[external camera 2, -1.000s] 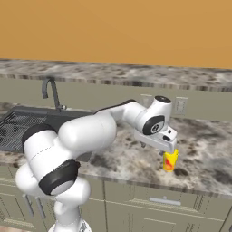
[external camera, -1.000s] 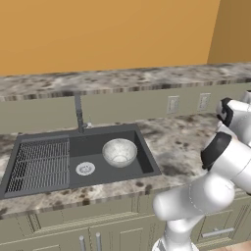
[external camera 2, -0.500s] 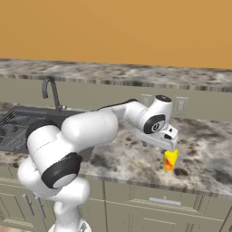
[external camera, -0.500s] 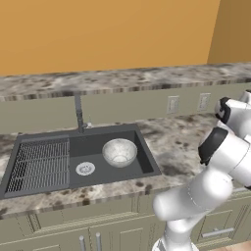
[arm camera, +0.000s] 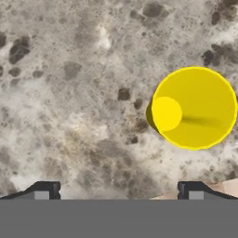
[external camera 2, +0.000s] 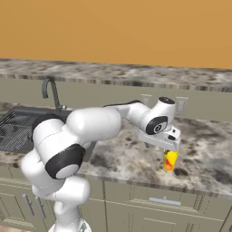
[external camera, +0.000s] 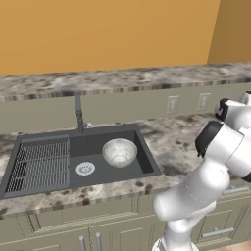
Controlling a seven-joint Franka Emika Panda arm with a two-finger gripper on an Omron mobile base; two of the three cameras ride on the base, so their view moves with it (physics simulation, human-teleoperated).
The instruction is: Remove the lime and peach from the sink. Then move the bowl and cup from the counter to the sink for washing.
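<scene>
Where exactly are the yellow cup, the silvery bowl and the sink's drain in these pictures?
cup [arm camera: 194, 108]: hand view, on the yellow inside seen from above.
bowl [external camera: 119, 151]: left base view, on its speckled inside, in the sink.
drain [external camera: 85, 168]: left base view, on the round silver disc in the basin floor.

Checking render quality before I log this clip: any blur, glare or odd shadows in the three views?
Left base view: sharp and evenly lit, soft sheen inside the bowl in the sink. Right base view: crisp, the cup casts no clear shadow on the counter. Hand view: counter texture looks soft and pixelated, cup rim flat yellow without glare.
</scene>
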